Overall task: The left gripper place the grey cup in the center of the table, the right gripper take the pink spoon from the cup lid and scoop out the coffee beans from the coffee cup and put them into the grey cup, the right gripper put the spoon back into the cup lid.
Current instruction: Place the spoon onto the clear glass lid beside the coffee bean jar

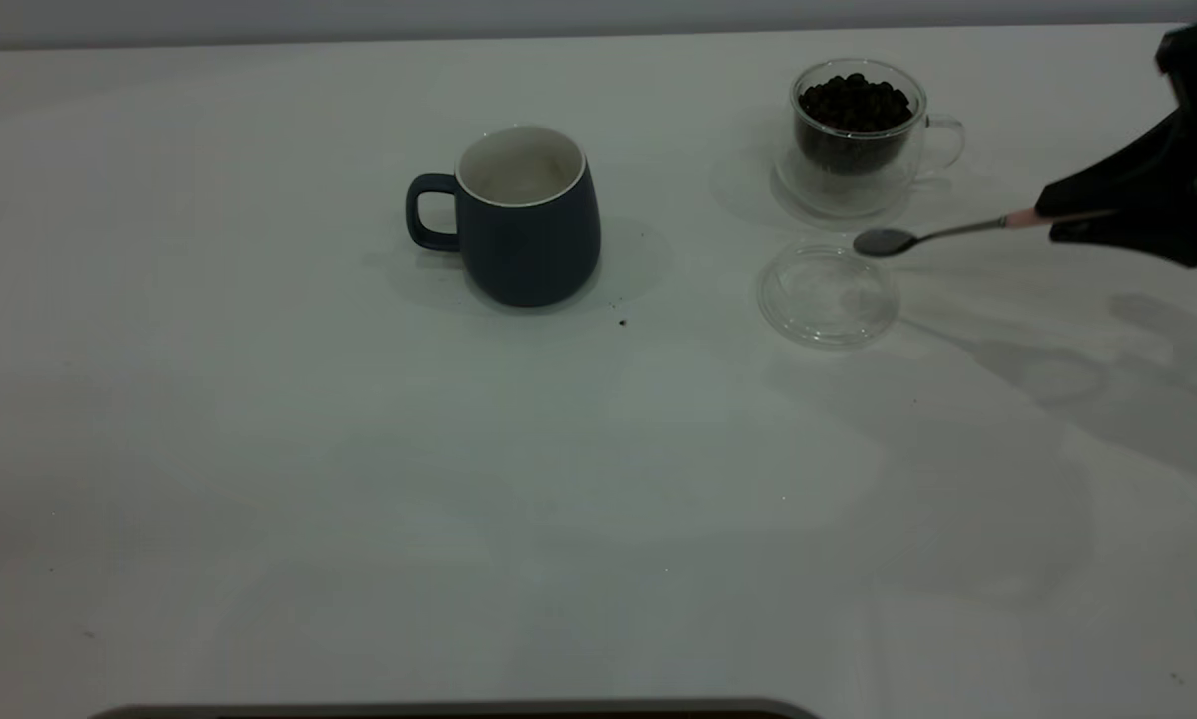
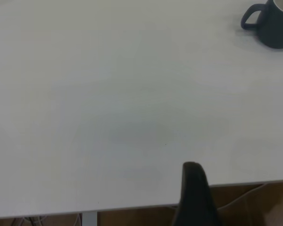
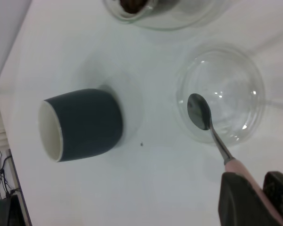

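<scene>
Right gripper (image 1: 1052, 215) clamped on spoon (image 1: 942, 232), bowl empty, above lid (image 1: 826, 295).
Spoon's long axis runs left-right, bowl leftward; coffee cup (image 1: 861, 135) with beans (image 1: 854, 103) lies just far of the bowl, but next move is likely down to the lid. Mug (image 1: 526, 213) sits mid-tabletop (image 1: 358, 479), well left. Left gripper (image 2: 194, 195) parked; it's open.

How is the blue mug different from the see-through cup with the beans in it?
The grey cup is dark and solid, so you cannot see through its wall; the coffee cup is clear glass. The grey cup looks empty and white inside, while the coffee cup holds dark coffee beans. The grey cup's handle points toward the left arm's side, the coffee cup's toward the right arm's side. Both stand upright on the table and have a loop handle.
</scene>
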You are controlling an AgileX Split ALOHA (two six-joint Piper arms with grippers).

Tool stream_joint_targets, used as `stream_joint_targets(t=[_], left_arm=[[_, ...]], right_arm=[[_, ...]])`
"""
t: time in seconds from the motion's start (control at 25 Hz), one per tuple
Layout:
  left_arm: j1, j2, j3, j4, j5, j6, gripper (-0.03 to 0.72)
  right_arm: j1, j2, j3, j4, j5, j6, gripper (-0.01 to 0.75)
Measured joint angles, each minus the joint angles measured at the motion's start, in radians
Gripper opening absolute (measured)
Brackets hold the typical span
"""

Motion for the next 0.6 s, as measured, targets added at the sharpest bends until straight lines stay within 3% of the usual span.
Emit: stream_joint_targets(t=[0.6], left_arm=[[0.0, 0.0, 0.0, 0.0, 0.0, 0.001, 0.567]], right_arm=[[0.033, 0.24, -0.183, 0.004, 0.099, -0.035, 0.098]])
